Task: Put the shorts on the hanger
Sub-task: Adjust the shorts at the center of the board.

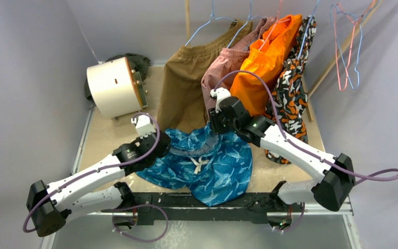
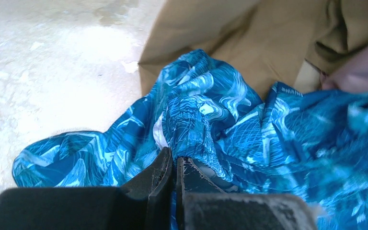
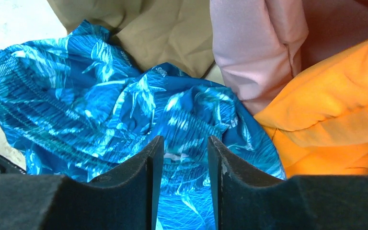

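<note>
The shiny blue-and-teal shorts (image 1: 207, 163) lie crumpled on the table between the two arms, white drawstring bow facing up. My left gripper (image 2: 175, 160) is shut on a bunched fold of the shorts (image 2: 196, 115) at their left edge. At their far edge my right gripper (image 3: 184, 143) stands open, with the shorts' fabric (image 3: 124, 105) showing in the gap between its fingers. The pink-red wire hanger (image 1: 336, 52) hangs empty at the back right, well away from both grippers (image 1: 161, 144) (image 1: 213, 127).
Brown shorts (image 1: 186, 78), pink shorts (image 1: 223, 65), orange shorts (image 1: 267, 62) and a patterned garment (image 1: 293, 98) hang on hangers just behind the blue shorts. A white drum (image 1: 115, 85) lies at the back left. A light blue hanger (image 1: 360, 52) hangs beside the pink-red one.
</note>
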Action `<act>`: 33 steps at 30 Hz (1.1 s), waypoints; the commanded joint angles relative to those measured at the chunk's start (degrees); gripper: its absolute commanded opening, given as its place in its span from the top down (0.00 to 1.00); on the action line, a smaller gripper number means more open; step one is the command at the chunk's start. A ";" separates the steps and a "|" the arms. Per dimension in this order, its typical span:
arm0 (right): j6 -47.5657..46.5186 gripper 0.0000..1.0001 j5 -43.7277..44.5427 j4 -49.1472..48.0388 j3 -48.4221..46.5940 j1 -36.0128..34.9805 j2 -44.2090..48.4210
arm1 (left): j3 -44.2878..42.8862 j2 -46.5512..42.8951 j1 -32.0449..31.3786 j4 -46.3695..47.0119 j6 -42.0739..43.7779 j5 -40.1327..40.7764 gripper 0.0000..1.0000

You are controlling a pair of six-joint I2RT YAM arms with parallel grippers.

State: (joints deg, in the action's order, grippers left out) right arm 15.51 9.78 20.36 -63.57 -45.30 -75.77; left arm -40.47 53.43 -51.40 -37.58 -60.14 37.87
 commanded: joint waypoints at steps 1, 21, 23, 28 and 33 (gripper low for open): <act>2.89 0.57 -0.28 -1.77 0.56 0.30 4.26 | -0.76 0.35 0.06 -4.62 -10.97 6.93 1.00; 8.82 0.32 -11.68 7.02 11.86 -0.23 12.73 | -3.95 -0.33 0.07 -7.11 -13.21 11.87 1.00; 11.48 0.32 -14.16 7.21 12.57 -0.23 12.77 | -4.88 -0.42 0.07 -6.93 -12.82 12.78 1.00; 17.77 0.38 -13.82 2.24 19.50 -0.61 16.63 | -6.64 0.72 0.11 -6.68 -12.04 13.16 1.00; 20.09 0.30 -6.98 0.16 21.26 -10.49 13.88 | -6.82 0.71 0.07 -6.21 -11.85 12.91 1.00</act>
State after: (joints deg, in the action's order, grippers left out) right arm 31.40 -1.96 23.14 -41.56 -48.84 -59.20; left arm -44.93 54.15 -51.40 -44.47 -71.81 48.27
